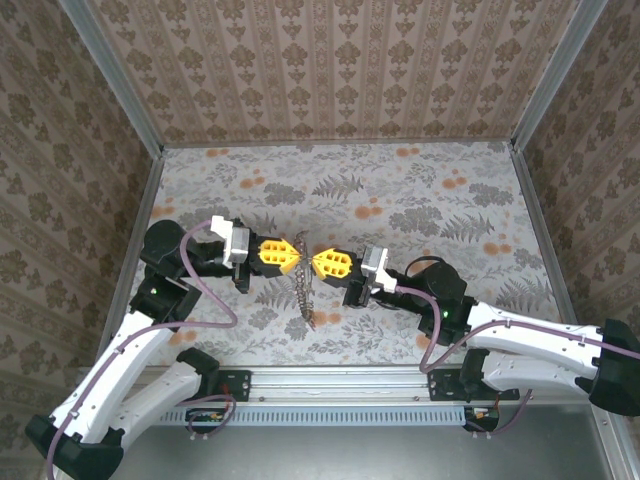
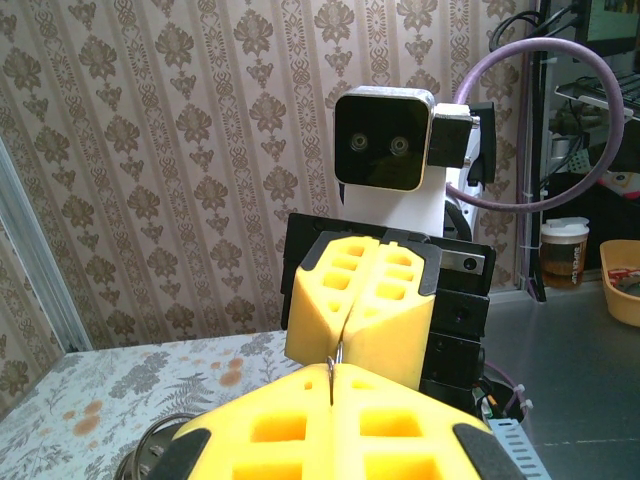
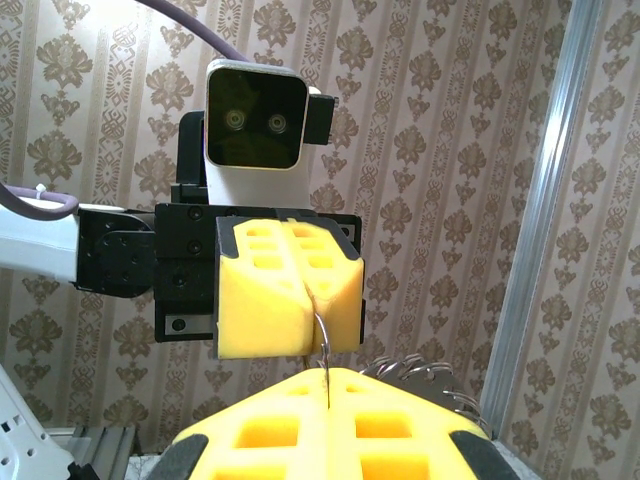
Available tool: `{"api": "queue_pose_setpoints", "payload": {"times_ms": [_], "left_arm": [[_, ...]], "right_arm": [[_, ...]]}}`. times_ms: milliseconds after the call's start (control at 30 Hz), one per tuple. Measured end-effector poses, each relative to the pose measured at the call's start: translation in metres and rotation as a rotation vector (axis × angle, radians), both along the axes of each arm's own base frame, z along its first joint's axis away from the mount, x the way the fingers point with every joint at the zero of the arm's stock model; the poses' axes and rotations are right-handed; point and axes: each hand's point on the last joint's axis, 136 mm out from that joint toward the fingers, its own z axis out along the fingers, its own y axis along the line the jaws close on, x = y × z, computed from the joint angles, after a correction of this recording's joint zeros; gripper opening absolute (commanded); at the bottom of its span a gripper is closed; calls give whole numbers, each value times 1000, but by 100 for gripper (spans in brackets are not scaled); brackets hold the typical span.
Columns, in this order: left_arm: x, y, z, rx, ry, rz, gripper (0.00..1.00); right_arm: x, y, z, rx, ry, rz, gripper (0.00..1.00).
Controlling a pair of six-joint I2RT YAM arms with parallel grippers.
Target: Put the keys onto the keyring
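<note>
My left gripper (image 1: 292, 257) and right gripper (image 1: 316, 263) meet tip to tip above the middle of the table, yellow fingers facing each other. Both are shut on a thin wire of the keyring (image 1: 303, 288), whose chain-like band is held at the pinch, well above the table. In the left wrist view the wire (image 2: 334, 362) runs from my left gripper (image 2: 335, 374) into the right gripper's shut fingers (image 2: 395, 320). In the right wrist view the wire (image 3: 320, 335) bridges my right gripper (image 3: 325, 376) and the left fingers (image 3: 262, 300); metal coils (image 3: 430, 370) trail to the right. The keys cannot be made out.
The floral tabletop (image 1: 420, 200) is walled with patterned panels on three sides. A metal rail (image 1: 350, 385) carries both arm bases at the near edge. Purple cables (image 1: 205, 280) loop beside the left arm.
</note>
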Motion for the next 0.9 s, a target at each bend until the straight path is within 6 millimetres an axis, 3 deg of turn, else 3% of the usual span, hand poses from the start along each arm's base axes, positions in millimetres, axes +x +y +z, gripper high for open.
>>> {"api": "queue_pose_setpoints", "payload": {"times_ms": [900], "left_arm": [[-1, 0, 0, 0, -1, -4, 0]], "right_arm": [[0, -4, 2, 11, 0, -13, 0]]}}
